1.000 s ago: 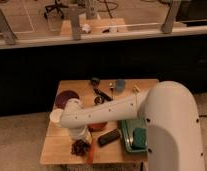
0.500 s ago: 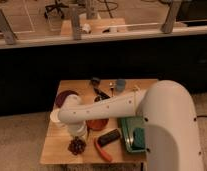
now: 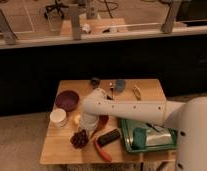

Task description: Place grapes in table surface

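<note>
Grapes (image 3: 79, 138) sit on table surface (image 3: 57, 150), front-left part, just under the gripper (image 3: 87, 125). Gripper is directly above and right of the cluster, hidden by the white arm (image 3: 132, 109); it is shut; cannot tell whether it touches the grapes. White cup (image 3: 59, 117) left of the arm end, dark purple bowl (image 3: 67, 99) behind it. Black rectangular object (image 3: 109, 137) and red item (image 3: 103, 151) right of the grapes. Green tray (image 3: 128, 145) further right.

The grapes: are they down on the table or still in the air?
Cannot tell. The grapes show against the table, directly beneath the gripper.
</note>
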Motion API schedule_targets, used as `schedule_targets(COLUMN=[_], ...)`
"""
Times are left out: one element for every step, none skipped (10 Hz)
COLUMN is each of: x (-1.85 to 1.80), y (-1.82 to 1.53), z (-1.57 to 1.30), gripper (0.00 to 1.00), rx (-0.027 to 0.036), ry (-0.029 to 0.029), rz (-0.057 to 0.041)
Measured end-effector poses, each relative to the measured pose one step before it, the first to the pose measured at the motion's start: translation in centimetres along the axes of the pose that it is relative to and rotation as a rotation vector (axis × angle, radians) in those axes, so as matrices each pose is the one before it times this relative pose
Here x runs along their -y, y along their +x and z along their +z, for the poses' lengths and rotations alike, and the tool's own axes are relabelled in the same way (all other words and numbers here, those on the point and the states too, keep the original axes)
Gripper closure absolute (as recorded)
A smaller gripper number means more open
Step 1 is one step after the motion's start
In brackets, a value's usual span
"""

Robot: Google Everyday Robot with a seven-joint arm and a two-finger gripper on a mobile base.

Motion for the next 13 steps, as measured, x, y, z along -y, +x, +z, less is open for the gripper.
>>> schedule_targets(x=[0.653,0.796,0.767,1.127,1.097,0.388,0.279,0.152,-0.061,-0.324,-0.416,-0.447,-0.47], y=[-0.559,-0.665,-0.621,-0.849,-0.718,-0.15,-0.142,-0.117,-0.055,0.03,0.091,0.161,0.133], z=[-1.457,-1.623,-1.095,-1.299,-1.013,-0.422,-0.068,0.413,0.696,1.502,2.088,2.088,1.843], gripper=[1.0,1.0,1.0,1.0,1.0,1.0,1.0,1.0,1.0,1.0,1.0,1.0,0.98], rx=[-0.00272,-0.00944,-0.00916,-0.01612,-0.01326,-0.00441,-0.00067,0.00101,0.00279,0.00639,0.00847,0.00703,0.00531], ry=[0.03135,0.02709,0.01751,0.02098,0.02392,0.00976,0.00241,-0.00707,-0.01075,-0.01823,-0.0198,-0.01723,-0.01684], rz=[-0.01098,-0.01375,-0.0148,-0.02437,-0.02019,-0.0026,-0.00101,-0.00123,-0.00068,0.00012,-0.00039,0.00016,0.00025])
